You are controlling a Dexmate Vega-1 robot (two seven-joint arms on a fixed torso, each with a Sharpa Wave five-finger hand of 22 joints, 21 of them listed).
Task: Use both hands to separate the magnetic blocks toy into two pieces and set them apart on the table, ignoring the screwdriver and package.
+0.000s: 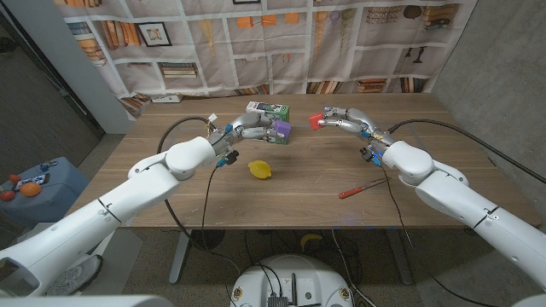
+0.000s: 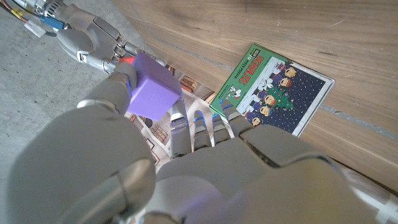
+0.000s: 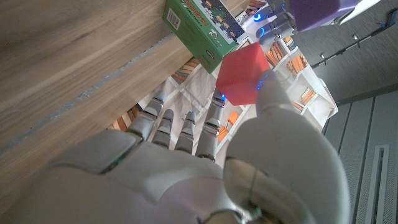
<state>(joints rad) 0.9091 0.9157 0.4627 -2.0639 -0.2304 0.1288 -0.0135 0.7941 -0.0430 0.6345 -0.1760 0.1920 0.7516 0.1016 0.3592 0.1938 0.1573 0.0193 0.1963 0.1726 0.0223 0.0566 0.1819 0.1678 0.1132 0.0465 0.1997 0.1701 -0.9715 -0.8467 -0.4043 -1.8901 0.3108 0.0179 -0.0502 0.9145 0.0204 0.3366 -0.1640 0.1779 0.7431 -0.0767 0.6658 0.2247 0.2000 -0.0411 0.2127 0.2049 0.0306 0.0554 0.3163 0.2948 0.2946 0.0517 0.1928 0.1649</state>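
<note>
**Blocks apart, both in my grip, neither set down yet**

Closest to the wrist cameras are the thumbs and palms of my own hands, each holding one half of the toy. My left hand [image 1: 241,130] pinches the purple block [image 1: 281,130] between thumb and fingers; in the left wrist view that block [image 2: 152,88] sits right at my fingertips. My right hand [image 1: 343,118] holds the red block [image 1: 314,121] the same way, thumb against one face. The two blocks are clearly separated, facing each other across a gap, and both appear to be raised off the bench [image 1: 299,200].

Just beyond my left fingers lies the green package [image 1: 268,109], close to the purple block. Nearer to me than my left hand sits a yellow lemon-like object [image 1: 260,169]; nearer to me than my right hand lies the red-handled screwdriver [image 1: 361,188].

The risk I see now is placement. If I lower the blocks with too little space between them, the magnets may well snap them back together. My left hand could also nudge the package as it comes down, since the purple block hangs so near it. A thin pinch could let a block roll out on release.
</note>
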